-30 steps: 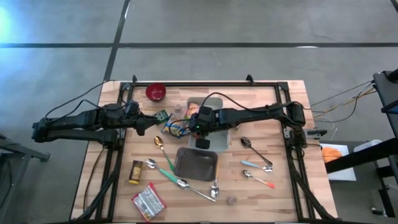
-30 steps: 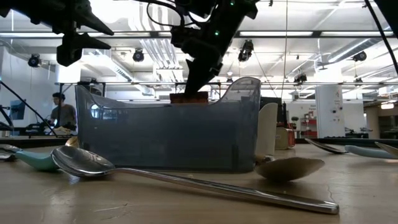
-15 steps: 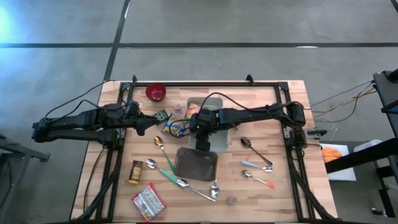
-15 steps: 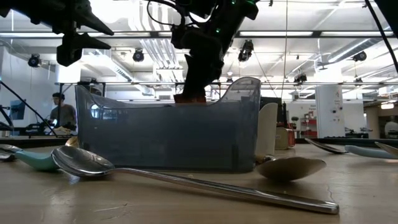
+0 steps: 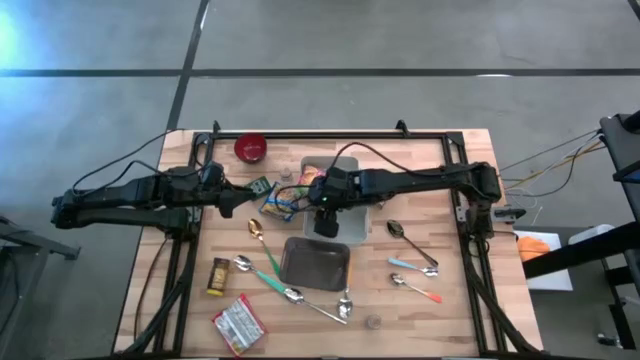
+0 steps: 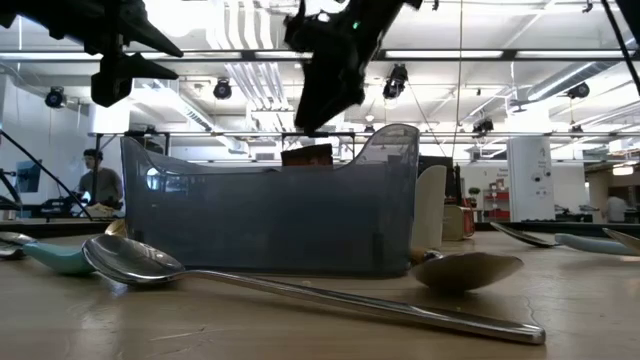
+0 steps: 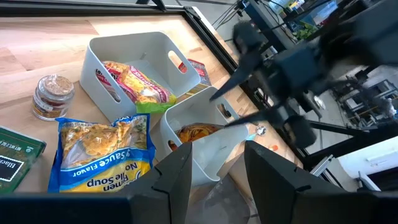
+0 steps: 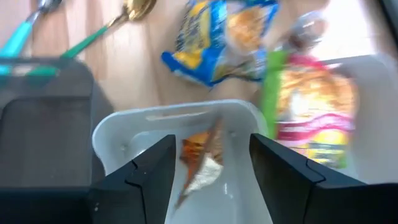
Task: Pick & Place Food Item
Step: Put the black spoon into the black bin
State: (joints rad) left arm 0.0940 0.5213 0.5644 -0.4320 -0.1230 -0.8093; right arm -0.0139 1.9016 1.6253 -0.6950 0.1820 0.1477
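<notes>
The food item, an orange-brown packet, lies slanted inside a small white bin. In the low view its top edge shows above the dark tray's rim. My right gripper hangs open just above the bin, fingers apart on either side of the packet and touching nothing. My left gripper waits open, with nothing between its fingers, at the table's left, beside a soup packet; its own view shows the bin and the packet.
A dark tray sits just near of the bin. A second white bin holds a yellow packet. A blue-yellow soup packet, a jar, a red bowl and several spoons lie around. A person stands far behind.
My right gripper has opened, let go of the orange-brown packet and risen straight up from the bin, rolling slightly. The packet has stayed in the white bin, its top edge still above the tray's rim.
</notes>
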